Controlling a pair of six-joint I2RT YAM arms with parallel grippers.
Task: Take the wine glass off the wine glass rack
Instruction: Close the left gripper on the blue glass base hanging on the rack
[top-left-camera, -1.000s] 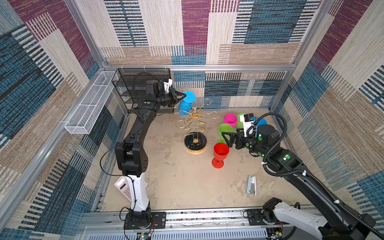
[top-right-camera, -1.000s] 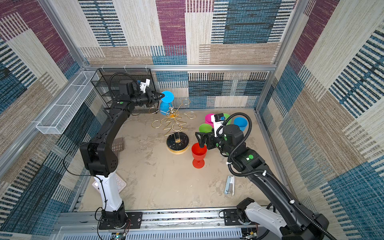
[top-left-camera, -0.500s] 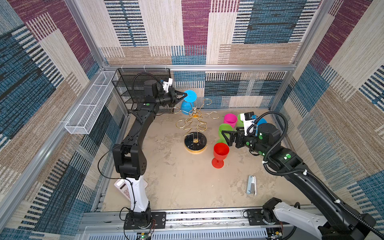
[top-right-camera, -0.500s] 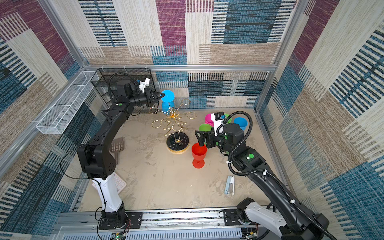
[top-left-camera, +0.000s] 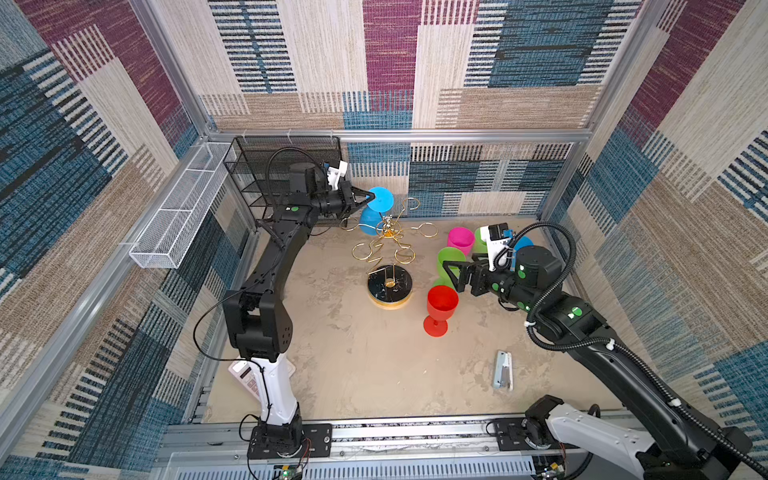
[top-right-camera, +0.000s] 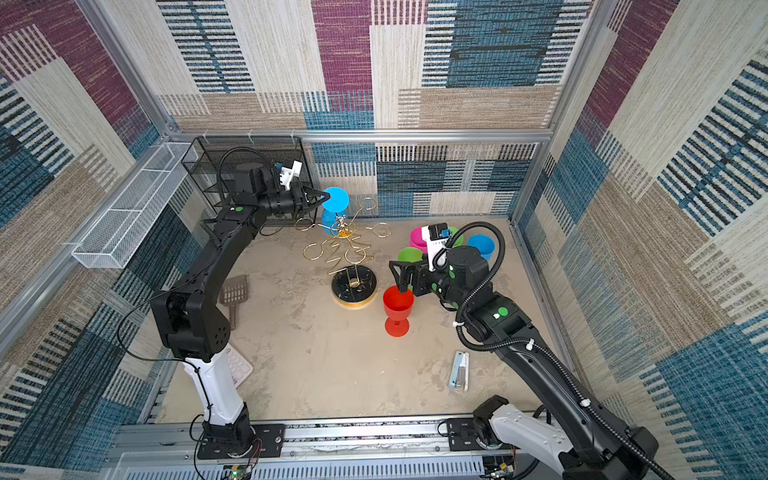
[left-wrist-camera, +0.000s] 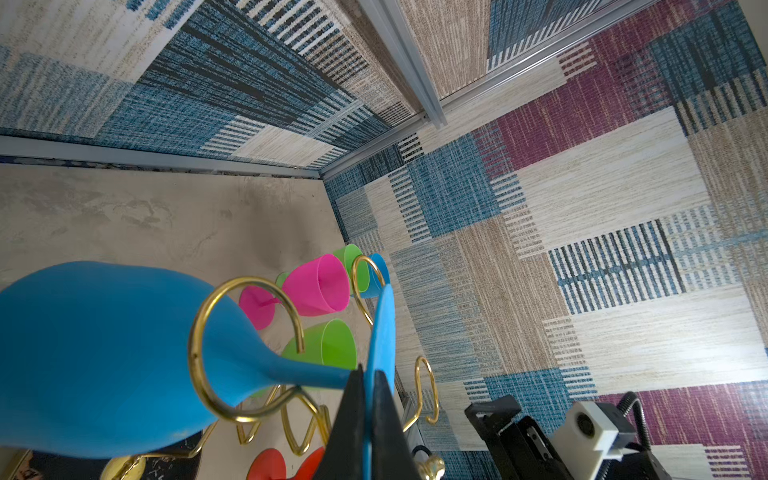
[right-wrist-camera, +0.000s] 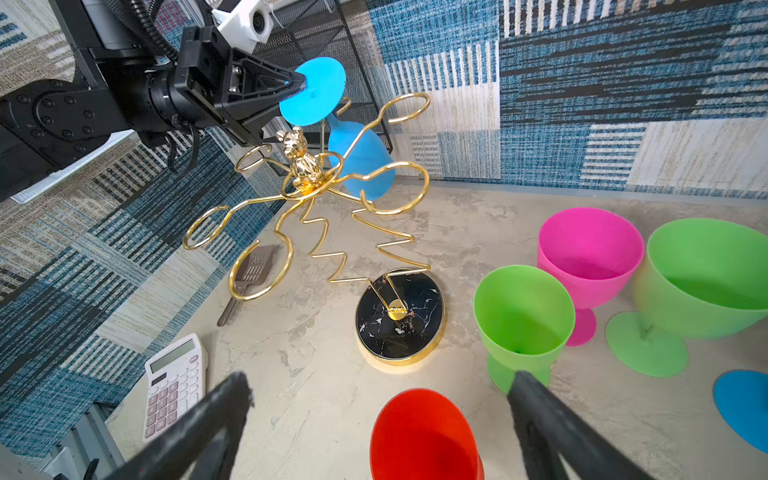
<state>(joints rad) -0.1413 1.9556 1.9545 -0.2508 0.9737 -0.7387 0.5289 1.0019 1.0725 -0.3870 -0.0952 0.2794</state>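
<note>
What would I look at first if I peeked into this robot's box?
The shiny gold wine glass rack in the middle of the table catches the eye, with a blue wine glass hanging upside down from a ring at the back. The left gripper pinches that glass's round foot. To the right stand a red glass, a green glass and a pink glass, near the open right gripper.

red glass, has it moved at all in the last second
No. In a top view the red glass stands in the same spot as before, just right of the rack base.
</note>
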